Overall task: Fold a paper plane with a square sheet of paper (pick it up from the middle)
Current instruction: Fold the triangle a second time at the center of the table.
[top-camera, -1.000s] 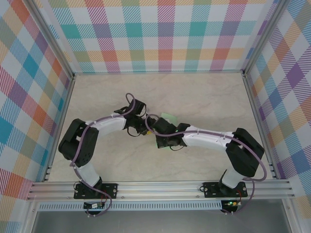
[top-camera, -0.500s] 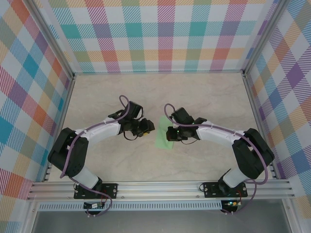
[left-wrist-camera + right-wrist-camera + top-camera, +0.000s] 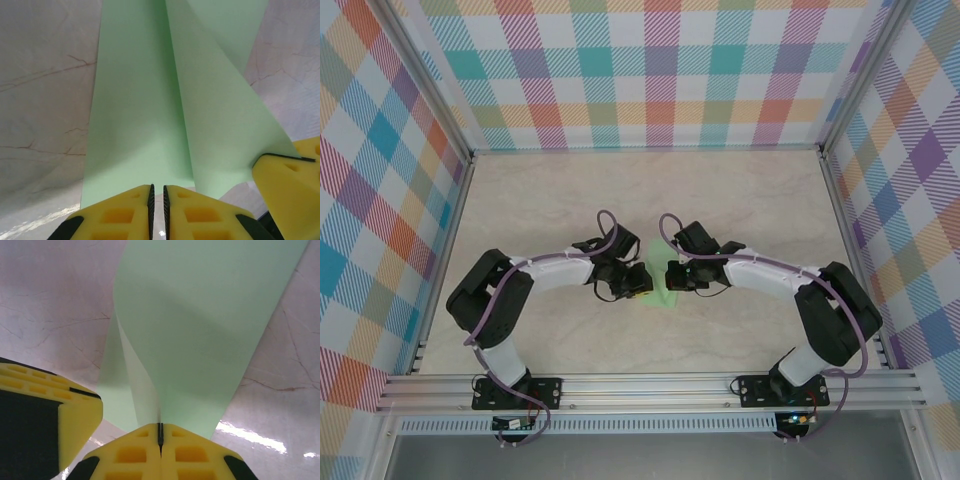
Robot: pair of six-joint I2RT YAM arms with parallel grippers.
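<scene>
Top external view shows the sheet of paper (image 3: 660, 298) near the middle of the bench (image 3: 740, 200), low between the left gripper (image 3: 638, 283) and the right gripper (image 3: 673, 276), which face each other closely over it.

In the right wrist view, the right gripper is clenched on a raised flap of the sheet: the paper curves up from the bench and goes into the closed jaws. In the left wrist view, the left gripper has its jaws almost together, with a thin slit between them, at the near edge of the flat part. We cannot tell if this edge is caught in the slit or only lies under it.

We judge the sheet to be very light, thin and soft. It will bend under its own weight, it will keep every crease, and it may tear if the 2 grips pull against each other. The best hold is a pinch on a raised edge or on the fold, because a flat part gives the jaws nothing to catch.

The bench is pale, marble-patterned and glossy, so we expect the paper to slide on it easily. Checked walls (image 3: 640, 80) in many colours close 3 sides, and a metal rail (image 3: 650, 385) runs along the near edge.
</scene>
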